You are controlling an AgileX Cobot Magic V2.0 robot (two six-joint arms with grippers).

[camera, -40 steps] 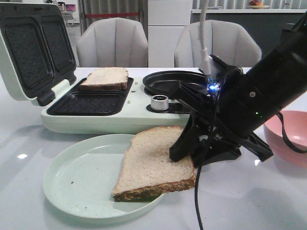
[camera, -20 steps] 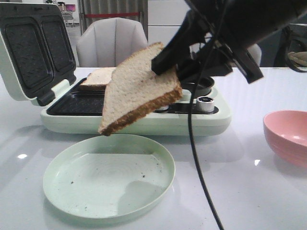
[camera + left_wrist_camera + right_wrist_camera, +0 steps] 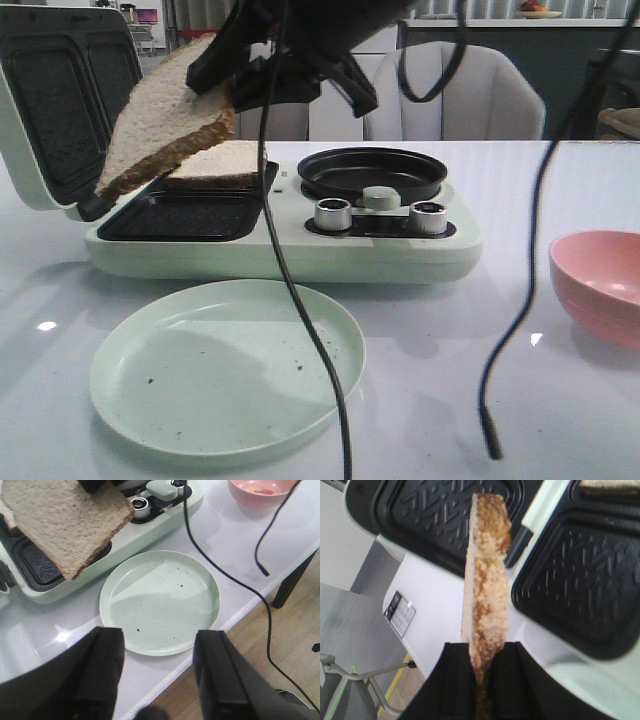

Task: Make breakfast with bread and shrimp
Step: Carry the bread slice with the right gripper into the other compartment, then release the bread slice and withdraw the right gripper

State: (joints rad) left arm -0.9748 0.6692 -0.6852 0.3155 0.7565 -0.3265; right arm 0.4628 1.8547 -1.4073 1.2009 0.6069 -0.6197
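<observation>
My right gripper (image 3: 228, 82) is shut on one edge of a bread slice (image 3: 158, 118) and holds it tilted in the air over the left end of the open sandwich maker (image 3: 280, 248). The right wrist view shows the slice edge-on (image 3: 487, 570) between the closed fingers (image 3: 481, 680). The second bread slice (image 3: 218, 163) lies in the maker's far tray; the near tray (image 3: 180, 215) is bare. My left gripper (image 3: 159, 645) is open and empty above the table's front edge. A small orange shrimp (image 3: 265, 491) lies in the pink bowl (image 3: 241, 492).
A pale green plate (image 3: 225, 365) sits in front of the maker and holds only crumbs. The maker's lid (image 3: 60, 100) stands open at left. A round black pan (image 3: 372, 172) and two knobs sit at its right end. Black cables (image 3: 300, 320) hang across the front view.
My right gripper has lifted the bread slice off the green plate and carried it up and left, to over the sandwich maker's trays. The plate is now bare.
</observation>
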